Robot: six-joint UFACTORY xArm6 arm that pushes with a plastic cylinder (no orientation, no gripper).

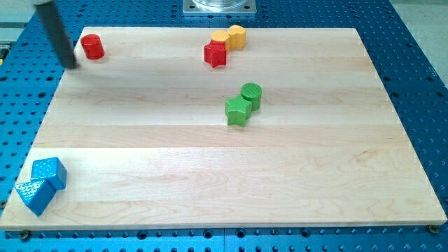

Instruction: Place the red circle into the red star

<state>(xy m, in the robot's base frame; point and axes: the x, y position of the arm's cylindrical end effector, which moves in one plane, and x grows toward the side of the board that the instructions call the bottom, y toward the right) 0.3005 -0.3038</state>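
Tip (72, 64) seemingly just left of red circle (92, 47).

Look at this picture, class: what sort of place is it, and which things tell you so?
Probably a robotics lab bench: a wooden board on a blue perforated table, small blocks such as the red circle and red star, and my tip left of the circle.

Pale wooden board (210, 175) fills desk centre; blue perforated surface (420, 77) borders every edge; grey metal plate (220, 7) at top edge; even light.
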